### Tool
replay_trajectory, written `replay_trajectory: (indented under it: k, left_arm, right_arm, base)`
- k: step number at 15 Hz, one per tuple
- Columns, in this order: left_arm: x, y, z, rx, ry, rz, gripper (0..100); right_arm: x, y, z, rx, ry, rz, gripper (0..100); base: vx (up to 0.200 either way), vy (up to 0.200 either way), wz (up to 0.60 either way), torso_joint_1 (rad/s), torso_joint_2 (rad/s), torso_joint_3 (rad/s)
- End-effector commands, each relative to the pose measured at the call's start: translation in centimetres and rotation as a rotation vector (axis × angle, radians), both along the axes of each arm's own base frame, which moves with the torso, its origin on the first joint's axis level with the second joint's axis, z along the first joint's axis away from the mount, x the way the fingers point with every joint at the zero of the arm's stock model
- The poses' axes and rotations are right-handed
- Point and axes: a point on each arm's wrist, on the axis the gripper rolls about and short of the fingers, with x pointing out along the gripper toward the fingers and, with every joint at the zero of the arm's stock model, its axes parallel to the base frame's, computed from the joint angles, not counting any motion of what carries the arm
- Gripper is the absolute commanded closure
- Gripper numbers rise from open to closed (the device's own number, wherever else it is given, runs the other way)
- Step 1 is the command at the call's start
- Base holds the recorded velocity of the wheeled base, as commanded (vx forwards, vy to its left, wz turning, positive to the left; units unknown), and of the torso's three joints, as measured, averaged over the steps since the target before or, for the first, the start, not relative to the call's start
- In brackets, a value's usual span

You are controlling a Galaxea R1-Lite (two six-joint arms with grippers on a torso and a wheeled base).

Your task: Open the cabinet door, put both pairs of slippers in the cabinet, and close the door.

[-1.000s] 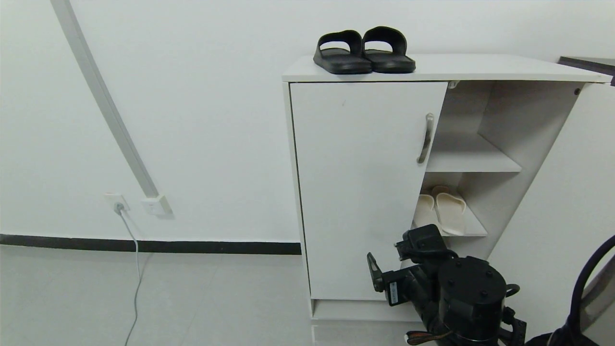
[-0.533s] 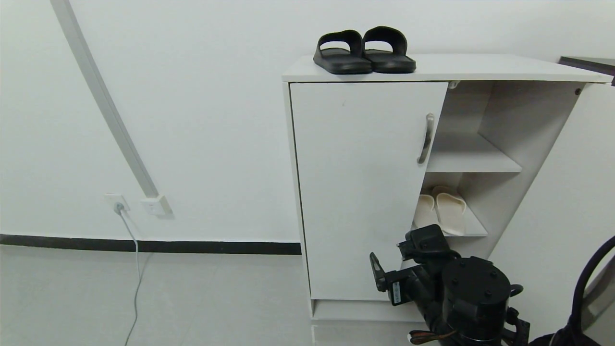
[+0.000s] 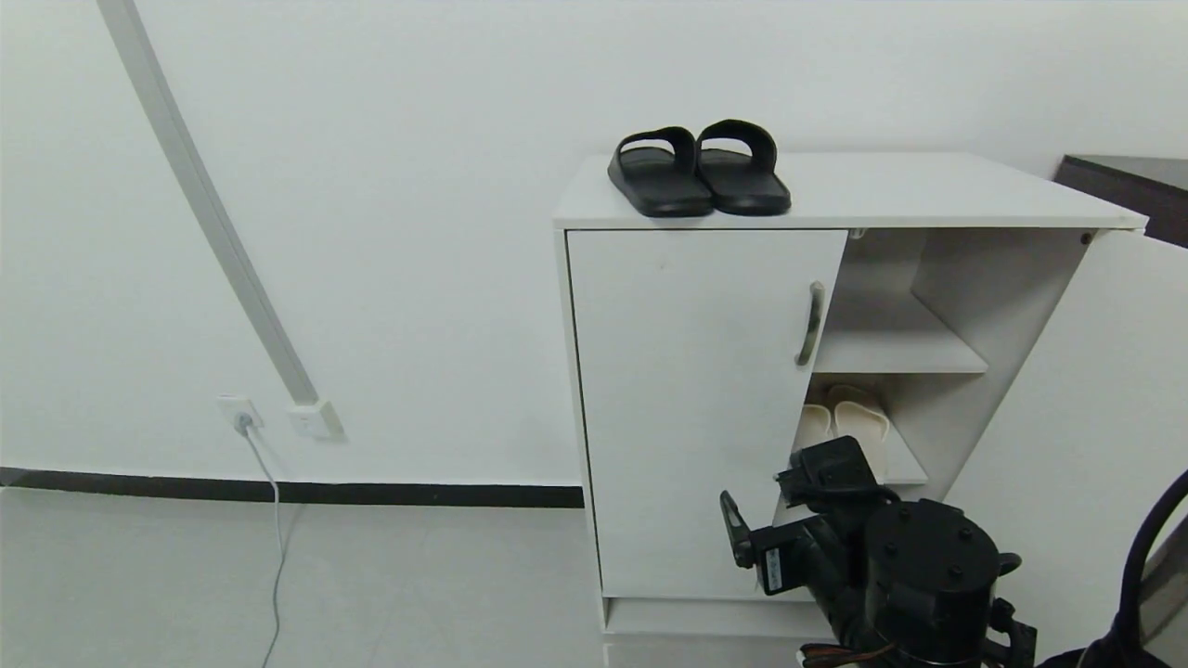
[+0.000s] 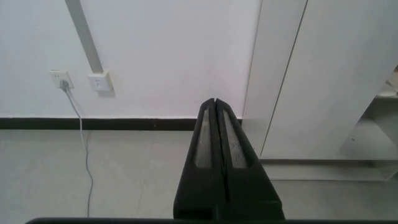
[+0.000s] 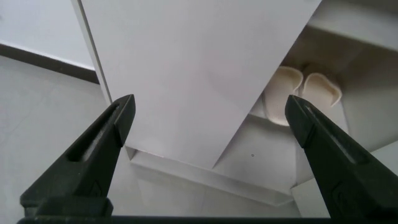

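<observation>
a: how's the right gripper (image 5: 210, 102)?
b: fingers spread wide, facing the cabinet (image 3: 696, 417); the cream slippers (image 5: 301, 93) sit on a shelf just ahead of it.
a: and the left gripper (image 4: 214, 109)?
b: pressed together, empty. the black slippers (image 3: 698, 169) rest on the cabinet top, high above the right gripper.

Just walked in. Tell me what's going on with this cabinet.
The robot isn't holding any slippers. The cabinet has its right door standing open and its left door shut. The white slippers sit on a shelf inside; the black slippers rest on top of the cabinet. The right gripper, open and empty, hangs low before the left door. The left gripper is shut on nothing.
</observation>
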Motion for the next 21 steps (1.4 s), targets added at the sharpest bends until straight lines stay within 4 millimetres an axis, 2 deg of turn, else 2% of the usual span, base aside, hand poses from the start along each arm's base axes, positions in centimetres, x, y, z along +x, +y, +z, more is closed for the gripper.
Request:
replay_trajectory:
  k: [1,10,21]
  left_arm:
    - [0.01,0.0,0.0,0.0,0.002,0.0,100]
    - [0.01,0.0,0.0,0.0,0.002,0.0,100]
    - [0.01,0.0,0.0,-0.002,0.001,-0.001,100]
  right_arm:
    - [-0.11,-0.1,0.18,0.003,-0.003,0.001,0]
    - [-0.13,-0.12,0.15,0.003,-0.002,0.002,0]
    - [-0.02,-0.08,0.19,0.015,-0.005,0.017,0]
  base:
    - [0.0,0.0,0.0,0.11,-0.47,-0.339]
    - [0.0,0.0,0.0,0.15,-0.47,-0.322]
    - [0.0,0.0,0.0,0.223,-0.54,-0.318]
